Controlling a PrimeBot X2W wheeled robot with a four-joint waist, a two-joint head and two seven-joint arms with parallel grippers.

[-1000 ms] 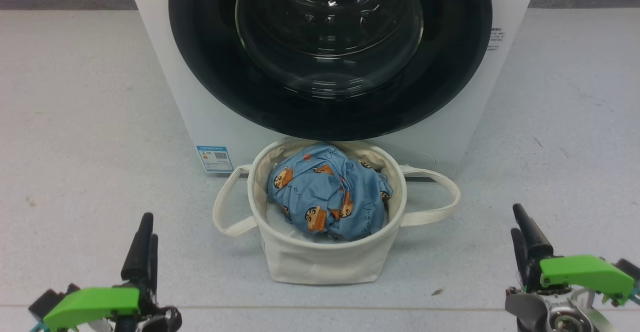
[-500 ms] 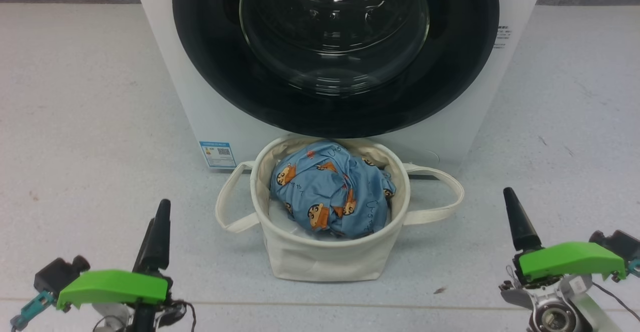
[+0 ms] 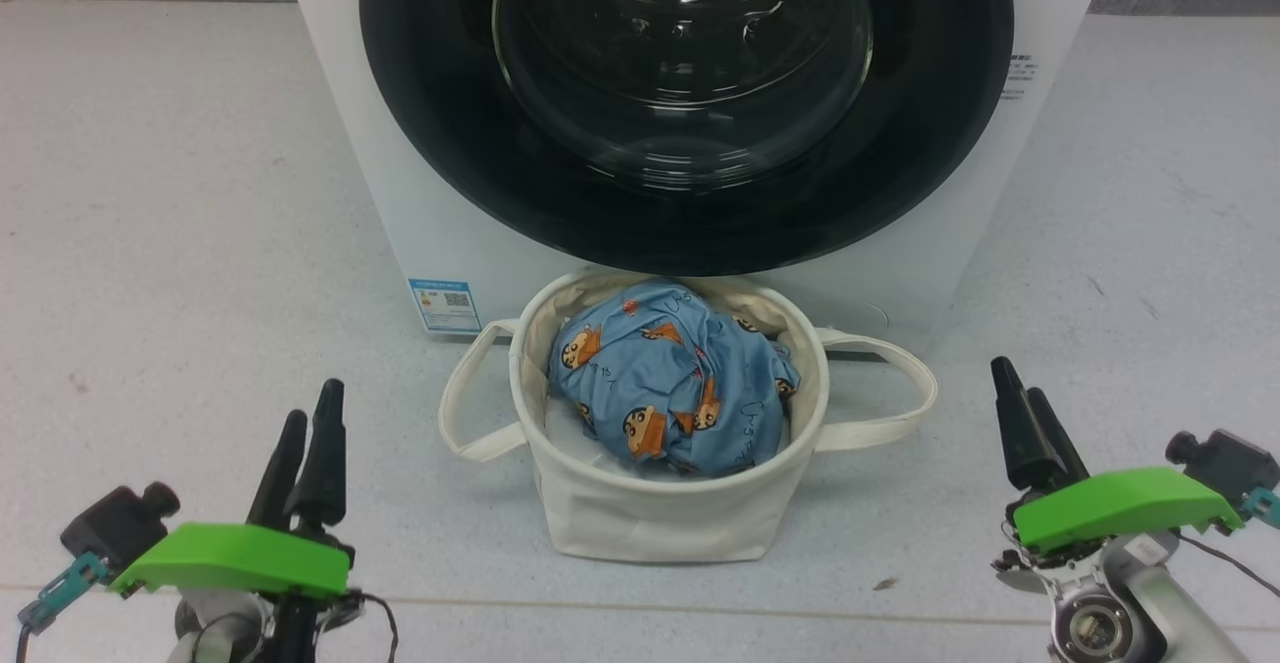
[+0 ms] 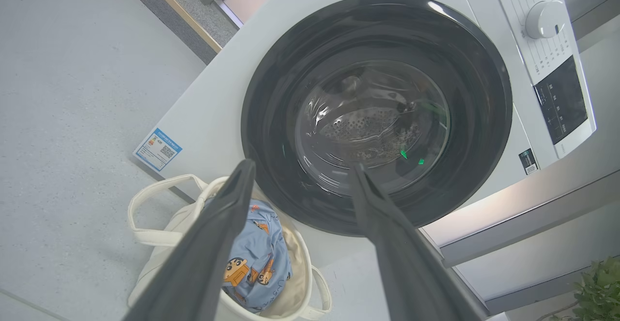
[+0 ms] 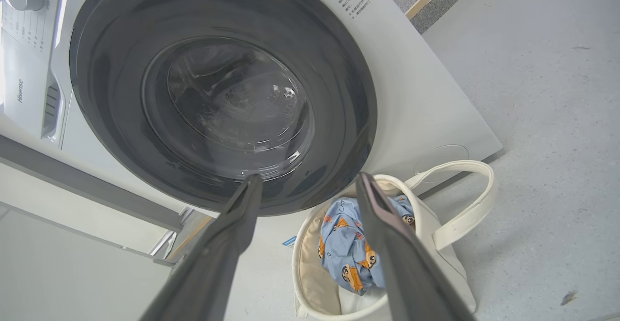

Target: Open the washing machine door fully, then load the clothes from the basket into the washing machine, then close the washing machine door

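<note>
1. Washing machine door (image 3: 686,103) is sitting shut, upper centre, clothes (image 3: 672,388) lying in basket (image 3: 660,528) below.
2. Left fingers (image 3: 325,453), right fingers (image 3: 1015,433) are hovering spread, empty.
3. Opening is likely calling for reaching its rim.

My head camera looks steeply down at the basket (image 3: 650,523), with the washing machine door (image 3: 690,93) cropped along the frame's top. Both wrist cameras sit above the basket's rim, tilted somewhat down, facing that door from opposite sides. All three views share door and basket.
</note>
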